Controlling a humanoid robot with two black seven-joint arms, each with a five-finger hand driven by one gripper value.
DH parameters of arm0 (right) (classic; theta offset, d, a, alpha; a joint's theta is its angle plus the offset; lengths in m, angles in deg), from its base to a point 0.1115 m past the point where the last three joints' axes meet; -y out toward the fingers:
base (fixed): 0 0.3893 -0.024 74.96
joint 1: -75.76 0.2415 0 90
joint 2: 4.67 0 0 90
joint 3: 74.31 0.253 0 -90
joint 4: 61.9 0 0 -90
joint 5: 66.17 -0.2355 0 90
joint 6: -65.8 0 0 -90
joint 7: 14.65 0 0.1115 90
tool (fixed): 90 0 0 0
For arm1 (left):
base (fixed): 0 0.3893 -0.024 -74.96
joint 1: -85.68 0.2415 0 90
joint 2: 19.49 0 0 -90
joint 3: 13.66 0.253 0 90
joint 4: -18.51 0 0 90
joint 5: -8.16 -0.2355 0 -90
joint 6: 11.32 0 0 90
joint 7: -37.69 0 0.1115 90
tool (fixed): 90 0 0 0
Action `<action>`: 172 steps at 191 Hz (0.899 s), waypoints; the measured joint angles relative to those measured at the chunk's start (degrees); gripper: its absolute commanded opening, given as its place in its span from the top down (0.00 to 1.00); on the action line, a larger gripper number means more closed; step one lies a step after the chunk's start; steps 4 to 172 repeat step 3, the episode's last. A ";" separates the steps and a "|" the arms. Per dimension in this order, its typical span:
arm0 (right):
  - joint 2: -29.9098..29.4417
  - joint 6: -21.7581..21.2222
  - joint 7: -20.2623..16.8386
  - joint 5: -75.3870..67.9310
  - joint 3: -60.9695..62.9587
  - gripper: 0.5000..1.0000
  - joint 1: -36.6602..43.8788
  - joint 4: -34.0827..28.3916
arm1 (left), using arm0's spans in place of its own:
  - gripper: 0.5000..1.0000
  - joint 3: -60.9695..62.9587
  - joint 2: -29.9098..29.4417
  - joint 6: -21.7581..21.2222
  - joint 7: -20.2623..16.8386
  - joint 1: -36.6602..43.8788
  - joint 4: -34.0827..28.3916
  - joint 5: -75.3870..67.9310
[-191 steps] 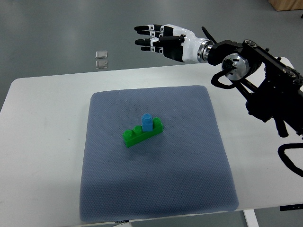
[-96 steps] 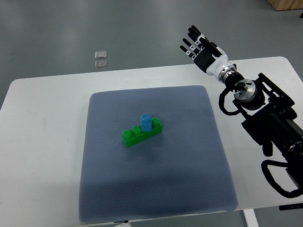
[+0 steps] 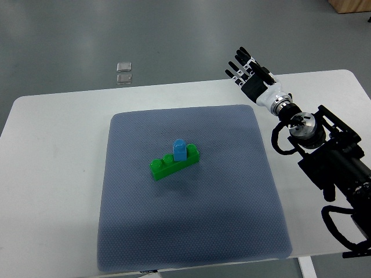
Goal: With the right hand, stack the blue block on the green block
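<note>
The white surface (image 3: 52, 150) fills most of the view, its rounded far corners showing against a grey floor (image 3: 174, 35). On it lies a large blue-grey mat (image 3: 191, 226) with a fine dotted weave, nearly square and reaching to the near edge of the surface.

The right arm (image 3: 324, 156) comes in from the picture's right side as a dark, jointed structure with looped cables, running up along the right edge of the mat toward the far side. At its end the right robot hand (image 3: 250, 72) hangs over the far right part of the surface, just past the mat's far right corner. Its black and white fingers (image 3: 237, 63) are stretched out and slightly spread, holding nothing (released, well apart from the blocks).

Near the middle of the mat sits the green block (image 3: 165, 167), a long studded brick lying at a slant. The blue block (image 3: 179, 150) stands upright on top of it, toward its right half, seated on the studs.

On the floor beyond the surface's far edge lie two small pale squares (image 3: 124, 72), one just behind the other.
</note>
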 measured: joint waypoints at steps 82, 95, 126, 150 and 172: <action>0.00 -0.01 0.00 0.01 -0.01 0.17 -0.06 0.00 | 0.00 0.00 0.00 0.00 0.00 0.00 0.00 0.00; 0.00 -0.01 0.00 0.01 -0.01 0.17 -0.06 0.00 | 0.00 0.00 0.00 0.00 0.00 0.00 0.00 0.00; 0.00 -0.01 0.00 0.01 -0.01 0.17 -0.06 0.00 | 0.00 0.00 0.00 0.00 0.00 0.00 0.00 0.00; 0.00 -0.01 0.00 0.01 -0.01 0.17 -0.06 0.00 | 0.00 0.00 0.00 0.00 0.00 0.00 0.00 0.00; 0.00 -0.01 0.00 0.01 -0.01 0.17 -0.06 0.00 | 0.00 0.00 0.00 0.00 0.00 0.00 0.00 0.00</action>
